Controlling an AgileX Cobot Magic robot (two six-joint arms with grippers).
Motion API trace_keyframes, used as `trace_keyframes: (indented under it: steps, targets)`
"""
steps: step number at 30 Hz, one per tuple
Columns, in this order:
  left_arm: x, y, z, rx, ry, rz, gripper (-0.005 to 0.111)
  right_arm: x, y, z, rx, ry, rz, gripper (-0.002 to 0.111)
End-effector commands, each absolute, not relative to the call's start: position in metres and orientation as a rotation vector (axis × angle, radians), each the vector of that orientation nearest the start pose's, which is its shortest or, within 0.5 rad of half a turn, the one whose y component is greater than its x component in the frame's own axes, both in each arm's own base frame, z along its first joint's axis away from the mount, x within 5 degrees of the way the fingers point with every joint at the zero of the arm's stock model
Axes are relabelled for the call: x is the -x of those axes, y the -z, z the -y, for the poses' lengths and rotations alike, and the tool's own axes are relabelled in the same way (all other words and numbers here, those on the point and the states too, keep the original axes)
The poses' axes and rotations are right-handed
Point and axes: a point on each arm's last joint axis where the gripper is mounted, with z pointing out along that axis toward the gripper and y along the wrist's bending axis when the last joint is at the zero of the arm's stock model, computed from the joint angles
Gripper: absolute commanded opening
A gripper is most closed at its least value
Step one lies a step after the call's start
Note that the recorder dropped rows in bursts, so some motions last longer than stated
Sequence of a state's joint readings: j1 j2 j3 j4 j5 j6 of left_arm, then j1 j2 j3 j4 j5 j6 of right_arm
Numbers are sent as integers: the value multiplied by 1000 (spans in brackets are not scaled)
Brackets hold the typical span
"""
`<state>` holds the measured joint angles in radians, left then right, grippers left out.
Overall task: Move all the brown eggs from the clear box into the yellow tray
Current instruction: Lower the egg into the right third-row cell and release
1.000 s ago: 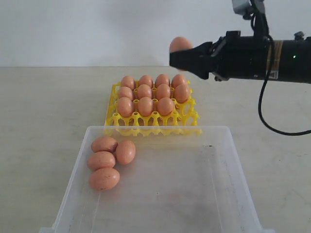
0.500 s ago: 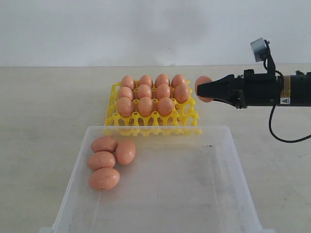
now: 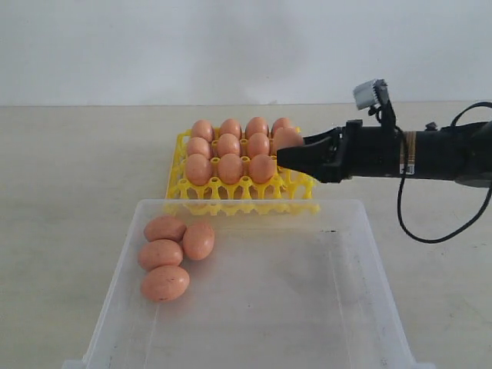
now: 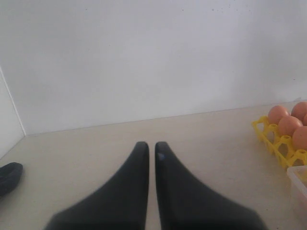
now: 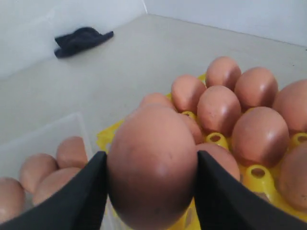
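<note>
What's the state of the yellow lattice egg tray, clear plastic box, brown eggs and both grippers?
yellow lattice egg tray: partly filled, front row empty.
clear plastic box: four brown eggs lying inside.
held brown egg: clamped above the tray.
right gripper: shut on held brown egg.
left gripper: shut, empty.

The yellow tray (image 3: 238,189) is set flat toward the tabletop's far edge, and its farther rows of cups are filled with upright brown eggs (image 3: 229,146). The clear box (image 3: 254,205) is placed just beside it at the near edge, and four speckled eggs are clustered on their sides by its left wall. One egg (image 5: 152,158) is held in the right pincer (image 3: 283,157) over the tray's right side.
</note>
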<state>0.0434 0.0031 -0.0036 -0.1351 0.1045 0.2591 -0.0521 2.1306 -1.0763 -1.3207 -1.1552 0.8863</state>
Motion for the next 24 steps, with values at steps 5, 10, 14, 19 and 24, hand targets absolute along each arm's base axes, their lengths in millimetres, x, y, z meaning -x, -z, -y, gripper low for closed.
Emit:
trace_keyframes:
  steps: [5, 10, 14, 19, 24]
  targets:
    - [-56, -204, -1, -81, -115, -1584, 4, -396, -121, -80, 820, -665, -1756, 0]
    - [-56, -204, -1, -81, -115, -1584, 4, -400, -124, -77, 740, -655, -1753, 0]
    - [-56, -204, -1, -81, -115, -1586, 4, -401, -122, -76, 736, -637, -1774, 0]
    - [-56, -204, -1, -81, -115, -1586, 4, -403, -115, -70, 721, -557, -1870, 0]
    - [-56, -204, -1, -81, -115, -1586, 4, -403, -115, -70, 706, -564, -1877, 0]
